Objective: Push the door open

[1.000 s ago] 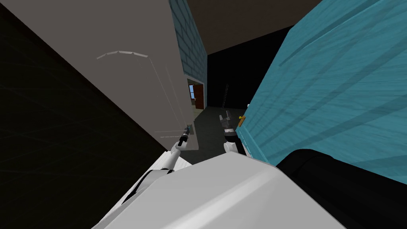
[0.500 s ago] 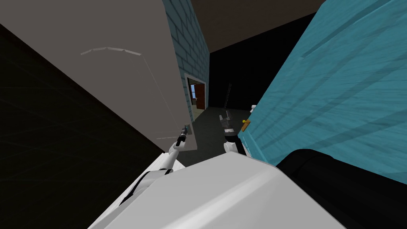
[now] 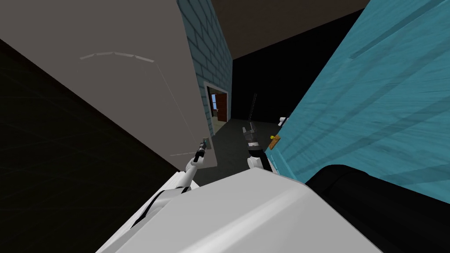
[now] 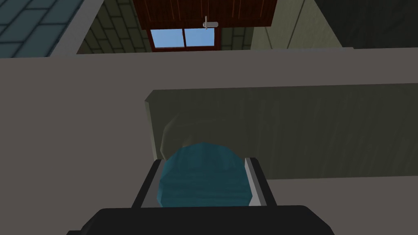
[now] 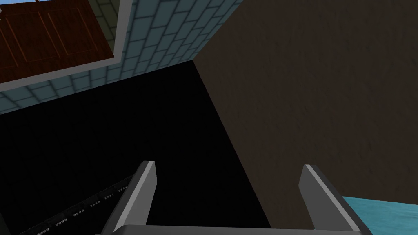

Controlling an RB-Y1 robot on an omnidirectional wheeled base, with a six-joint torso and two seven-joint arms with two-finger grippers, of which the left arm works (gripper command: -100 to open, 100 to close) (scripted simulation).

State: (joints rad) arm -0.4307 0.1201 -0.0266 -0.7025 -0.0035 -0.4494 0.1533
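"Door is that big grey slab with the arched outline on it, yes? Where is it from the left gripper?"

"Right against it. The gripper sits at the slab's free edge, and its two fingers press the sides of a rounded teal knob on the door's face. Behind the knob lies an olive-grey plate."

"Can you see the whole knob?"

"No. Its base is hidden behind the gripper's dark body. The door's top and far side are cut off in the head view, so I cannot tell how far it stands open."

"And the right gripper?"

"It is held up in the gap beside the left one, touching nothing, with its blades spread wide. Just beside it, on its outer side, rises a teal panel with slanting grooves and a small brass-coloured handle. The handle is near the blades but apart from them."

"What lies ahead of the two grippers?"

"A dark floor runs between the door and the teal panel. Past the door's edge is a blue-grey brick wall, and in it a far doorway with a brown door and a window showing blue. Beyond the right gripper is a black area. Against it stand a thin dark upright and a small white thing, both too small to name."
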